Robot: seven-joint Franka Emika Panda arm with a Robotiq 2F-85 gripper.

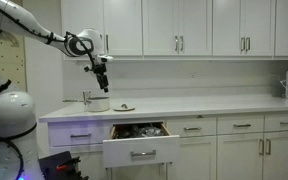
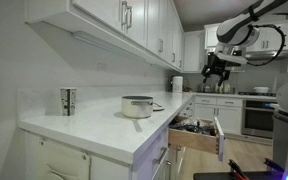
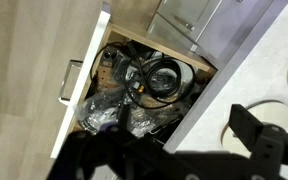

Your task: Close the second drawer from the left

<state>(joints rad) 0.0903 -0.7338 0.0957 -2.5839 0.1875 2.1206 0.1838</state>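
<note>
**Drawer Standing Open, Jaws Hanging in the Air**

I am holding my jaws high in the air, higher than the counter point(image 1: 214, 104), and they are touching nothing. They are pointing downward. I cannot tell whether they are spread or closed: in both exterior views they are showing too small, and in the wrist view they are only showing as a dark blur along the bottom edge.

The second drawer from the left point(image 1: 141, 152) is standing pulled out beneath the counter edge, with its silver bar handle point(image 1: 144, 155) facing the room. In an exterior view it is jutting from the cabinet row point(image 2: 199, 135). My wrist view is looking down into it, where dark cables and bags point(image 3: 139, 90) are lying jumbled. A pot point(image 2: 137, 105) is sitting on the counter, well apart from my jaws.
</note>
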